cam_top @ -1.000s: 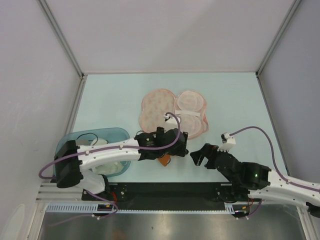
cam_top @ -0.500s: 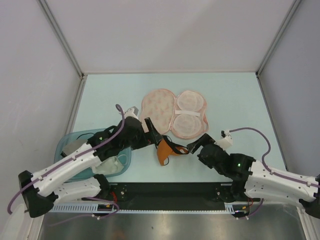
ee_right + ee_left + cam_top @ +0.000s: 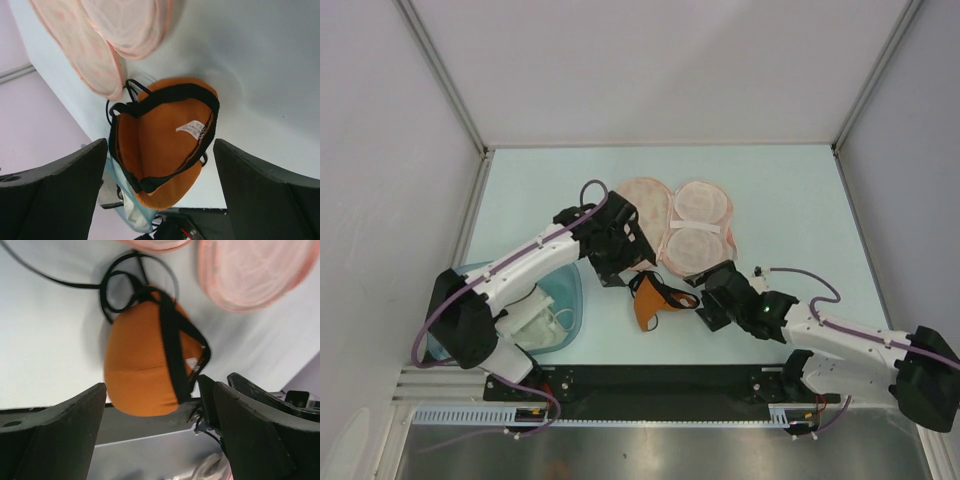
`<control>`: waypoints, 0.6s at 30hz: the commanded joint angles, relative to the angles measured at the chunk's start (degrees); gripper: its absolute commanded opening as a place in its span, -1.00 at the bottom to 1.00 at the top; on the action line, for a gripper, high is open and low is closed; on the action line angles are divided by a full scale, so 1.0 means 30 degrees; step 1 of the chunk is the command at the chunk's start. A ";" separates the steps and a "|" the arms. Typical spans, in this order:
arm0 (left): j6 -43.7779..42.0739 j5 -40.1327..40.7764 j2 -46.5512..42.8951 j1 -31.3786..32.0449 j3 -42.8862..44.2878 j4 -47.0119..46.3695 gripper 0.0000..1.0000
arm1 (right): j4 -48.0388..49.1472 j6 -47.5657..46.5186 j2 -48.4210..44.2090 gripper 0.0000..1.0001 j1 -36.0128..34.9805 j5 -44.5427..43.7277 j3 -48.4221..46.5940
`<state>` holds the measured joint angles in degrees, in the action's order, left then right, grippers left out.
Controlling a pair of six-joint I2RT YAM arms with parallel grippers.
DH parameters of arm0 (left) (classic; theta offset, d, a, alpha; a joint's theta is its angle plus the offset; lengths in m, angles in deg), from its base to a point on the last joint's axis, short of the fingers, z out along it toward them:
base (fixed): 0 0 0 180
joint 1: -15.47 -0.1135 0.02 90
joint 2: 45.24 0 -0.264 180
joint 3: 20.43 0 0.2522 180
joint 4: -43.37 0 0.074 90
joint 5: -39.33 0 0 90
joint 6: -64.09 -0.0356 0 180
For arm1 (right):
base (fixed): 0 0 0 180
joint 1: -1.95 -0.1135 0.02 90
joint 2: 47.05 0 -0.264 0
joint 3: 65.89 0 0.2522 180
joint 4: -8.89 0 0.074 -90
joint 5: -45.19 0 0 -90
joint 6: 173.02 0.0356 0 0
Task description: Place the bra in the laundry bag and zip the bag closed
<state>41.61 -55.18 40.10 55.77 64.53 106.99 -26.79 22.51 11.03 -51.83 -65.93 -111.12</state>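
Observation:
The orange bra (image 3: pixel 651 305) lies folded on the table with its black straps looped, just in front of the open laundry bag (image 3: pixel 670 225). My left gripper (image 3: pixel 620 272) hangs open and empty just left of and behind the bra. In the left wrist view the bra (image 3: pixel 142 360) sits beyond the open gripper (image 3: pixel 160 390), with the bag (image 3: pixel 250 275) at the top right. My right gripper (image 3: pixel 704 312) is open and empty just right of the bra. The right wrist view shows the bra's inner side (image 3: pixel 165 145) between the open gripper (image 3: pixel 160 145), and the bag (image 3: pixel 115 40) beyond it.
A translucent teal tub (image 3: pixel 568 290) holding a white garment (image 3: pixel 535 320) stands at the front left, beside the left arm. Its edge shows in the right wrist view (image 3: pixel 127 205). Grey walls close the table on three sides. The black base rail runs along the near edge.
My left arm has swung back and left, uncovering the bra, which now lies on the table. My right gripper has moved left, close to the bra.

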 commanded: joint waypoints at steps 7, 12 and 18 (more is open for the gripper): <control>0.0725 0.2084 -0.2340 -0.0247 -0.0938 0.2010 0.84 | 0.4956 0.3082 0.3718 0.70 -0.0794 0.2647 0.1229; 0.0285 0.3115 -0.5439 -0.0247 -0.2256 0.2011 0.80 | 0.6307 0.2148 0.5100 0.27 -0.0764 0.2414 0.1289; -0.3372 0.2855 -0.9626 -0.0218 -0.4510 -0.0678 0.79 | 0.4703 -0.1240 0.4430 -0.21 -0.2697 -0.0483 0.0586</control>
<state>39.93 -46.79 19.05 55.42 54.73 111.39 -11.05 26.45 26.47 -56.13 -60.34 -107.03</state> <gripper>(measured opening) 0.897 0.465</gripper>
